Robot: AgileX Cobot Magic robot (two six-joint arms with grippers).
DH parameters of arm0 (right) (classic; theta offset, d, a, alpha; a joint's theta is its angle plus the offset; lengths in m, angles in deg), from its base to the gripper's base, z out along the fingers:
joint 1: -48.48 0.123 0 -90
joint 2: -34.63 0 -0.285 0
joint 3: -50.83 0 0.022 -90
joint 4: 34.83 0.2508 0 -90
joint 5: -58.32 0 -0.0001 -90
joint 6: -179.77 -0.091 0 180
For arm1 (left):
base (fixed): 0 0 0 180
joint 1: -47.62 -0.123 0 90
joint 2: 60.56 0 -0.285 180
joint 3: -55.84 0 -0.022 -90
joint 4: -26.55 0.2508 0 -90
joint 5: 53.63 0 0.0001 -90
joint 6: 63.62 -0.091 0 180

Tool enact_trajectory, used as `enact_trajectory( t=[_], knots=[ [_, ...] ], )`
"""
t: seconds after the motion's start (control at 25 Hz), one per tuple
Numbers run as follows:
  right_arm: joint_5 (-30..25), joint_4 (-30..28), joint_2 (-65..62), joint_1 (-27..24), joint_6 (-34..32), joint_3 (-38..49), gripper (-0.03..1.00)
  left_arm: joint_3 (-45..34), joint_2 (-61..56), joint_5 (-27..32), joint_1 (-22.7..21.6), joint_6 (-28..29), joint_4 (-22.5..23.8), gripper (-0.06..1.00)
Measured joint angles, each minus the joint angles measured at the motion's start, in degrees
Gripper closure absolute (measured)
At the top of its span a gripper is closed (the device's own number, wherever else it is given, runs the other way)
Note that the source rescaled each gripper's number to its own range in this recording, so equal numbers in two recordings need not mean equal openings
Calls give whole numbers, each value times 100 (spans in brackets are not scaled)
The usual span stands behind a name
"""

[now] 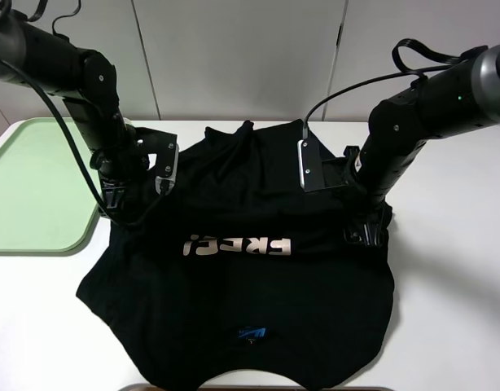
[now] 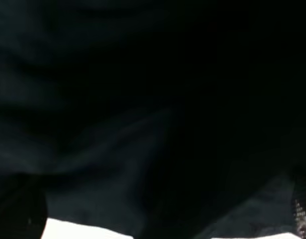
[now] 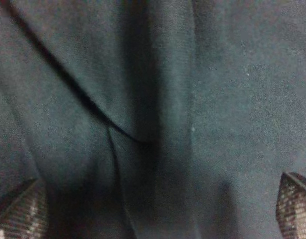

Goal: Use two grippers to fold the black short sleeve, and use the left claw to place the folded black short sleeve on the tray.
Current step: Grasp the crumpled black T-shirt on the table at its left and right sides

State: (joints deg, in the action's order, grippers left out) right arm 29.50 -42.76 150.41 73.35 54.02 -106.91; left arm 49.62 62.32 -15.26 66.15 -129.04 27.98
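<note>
The black short sleeve [image 1: 234,301] lies spread on the white table, its far part bunched up behind the pale lettering [image 1: 238,246]. A blue neck label [image 1: 252,333] shows near the front edge. My left gripper [image 1: 113,204] is above the shirt's left edge, beside the tray [image 1: 30,187]. My right gripper [image 1: 366,234] is above the shirt's right side. In the left wrist view dark cloth [image 2: 143,124] fills the frame. In the right wrist view wrinkled cloth [image 3: 153,109] lies between wide-apart fingertips [image 3: 18,211]. Both grippers are open.
The light-green tray rests at the left end of the white table [image 1: 453,277], holding nothing. Two silver wrist camera mounts [image 1: 309,165] hang over the shirt's far part. A white wall stands behind the table.
</note>
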Motion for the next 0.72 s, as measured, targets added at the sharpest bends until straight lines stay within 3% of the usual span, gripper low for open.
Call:
enact_trajectory(
  t=[0.4,0.72],
  knots=[
    [22,38,204,0,0,-1,-3,0,26,-117,0,-83,-246,-2],
    [22,40,257,0,0,-1,-3,0,40,-117,0,-94,-287,13]
  ],
)
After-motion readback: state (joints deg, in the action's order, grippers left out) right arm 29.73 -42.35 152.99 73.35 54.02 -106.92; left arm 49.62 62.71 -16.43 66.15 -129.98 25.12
